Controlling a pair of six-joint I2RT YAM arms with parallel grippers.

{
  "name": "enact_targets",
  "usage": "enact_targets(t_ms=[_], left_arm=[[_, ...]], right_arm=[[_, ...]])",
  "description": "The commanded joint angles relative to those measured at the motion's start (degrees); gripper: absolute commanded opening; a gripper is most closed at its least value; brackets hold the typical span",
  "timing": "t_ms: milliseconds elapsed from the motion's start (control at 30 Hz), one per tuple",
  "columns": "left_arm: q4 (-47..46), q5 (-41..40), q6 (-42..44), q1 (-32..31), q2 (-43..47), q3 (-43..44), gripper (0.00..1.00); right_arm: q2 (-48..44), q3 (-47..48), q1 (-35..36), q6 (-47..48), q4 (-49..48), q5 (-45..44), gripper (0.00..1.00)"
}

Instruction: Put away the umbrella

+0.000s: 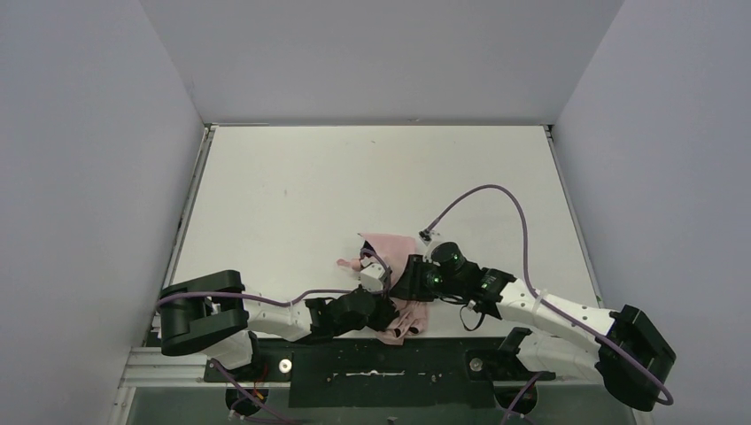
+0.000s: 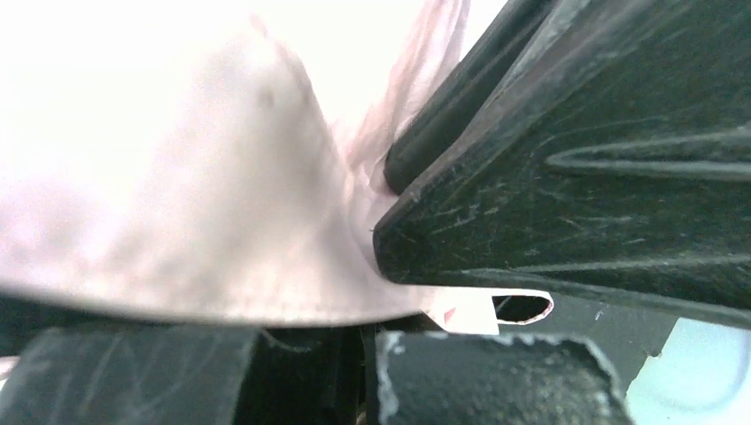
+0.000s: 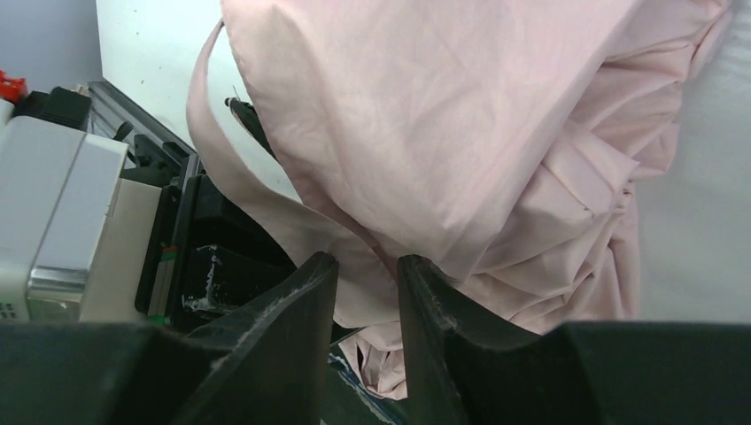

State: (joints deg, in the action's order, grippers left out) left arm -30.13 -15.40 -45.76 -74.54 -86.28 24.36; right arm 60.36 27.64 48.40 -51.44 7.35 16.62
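Two tools crowded the umbrella [image 1: 390, 243] midway along the desk's [image 1: 310, 177] near edge. The right tool [image 3: 365, 262] was closing on a fabric fold, probably to gather it. I could not tell the left tool's grip.

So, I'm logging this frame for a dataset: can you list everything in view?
umbrella: one, pale pink, crumpled at the table's near middle
table: one, white, under everything
walls: three, grey, around the table
cables: purple, one along each arm
arms: two, white and black, reaching in from the near edge
left claw: black, at the umbrella, grip unclear
right claw: black, closing on umbrella fabric
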Motion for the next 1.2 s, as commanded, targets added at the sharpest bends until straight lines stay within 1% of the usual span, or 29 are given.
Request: enact_targets(t_ms=[0,133,200,333,467,600,667,700,767,833,900,967,1067,1167], left_arm=[[-1.21,-0.55,-0.03,-0.46,1.11,-0.63,0.00],[-1.16,-0.54,-0.08,-0.52,1.12,-0.54,0.00],[-1.16,-0.51,-0.04,-0.51,1.11,-0.54,0.00],[-1.08,-0.61,-0.09,-0.51,1.12,-0.72,0.00],[-1.08,-0.85,-0.12,-0.50,1.03,-0.63,0.00],[-0.98,-1.02,-0.14,-0.50,1.09,-0.70,0.00],[-0.98,-0.96,-0.17,-0.49,1.16,-0.65,0.00],[-0.98,-0.95,-0.16,-0.51,1.11,-0.63,0.00],[-0.90,-0.87,0.03,-0.49,1.01,-0.54,0.00],[-0.82,-0.86,0.05,-0.47,1.03,-0.62,0.00],[-0.96,-0.70,-0.12,-0.44,1.11,-0.80,0.00],[-1.07,-0.39,-0.21,-0.46,1.11,-0.74,0.00],[-1.08,-0.16,-0.14,-0.51,1.03,-0.63,0.00],[-1.20,-0.07,-0.17,-0.46,1.11,-0.74,0.00]], right_arm=[[-0.40,-1.31,-0.15,-1.63,-6.22,3.57,0.29],[-3.22,-2.31,-0.14,-0.90,-4.60,5.26,0.16],[-5.92,-3.06,-0.08,-0.46,-2.42,6.11,0.12],[-11.10,-4.76,-0.12,0.08,3.41,7.02,0.06],[-14.81,-5.80,-0.08,0.42,9.35,8.32,0.04],[-14.56,-6.08,0.02,1.26,13.57,9.76,0.07],[-15.26,-5.47,0.31,2.04,15.46,8.99,0.08],[-16.44,-4.77,0.34,2.38,16.79,7.79,0.12],[-18.95,-2.67,0.25,3.38,19.18,3.43,0.27],[-20.02,-0.71,-0.17,4.36,19.08,0.73,0.34],[-18.92,0.68,-0.54,4.58,15.32,0.22,0.41],[-15.59,1.68,-0.64,4.77,10.14,0.17,0.44],[-10.23,3.98,-0.82,6.06,3.80,-0.74,0.45],[-4.39,6.06,-1.52,6.69,-0.74,0.77,0.44]])
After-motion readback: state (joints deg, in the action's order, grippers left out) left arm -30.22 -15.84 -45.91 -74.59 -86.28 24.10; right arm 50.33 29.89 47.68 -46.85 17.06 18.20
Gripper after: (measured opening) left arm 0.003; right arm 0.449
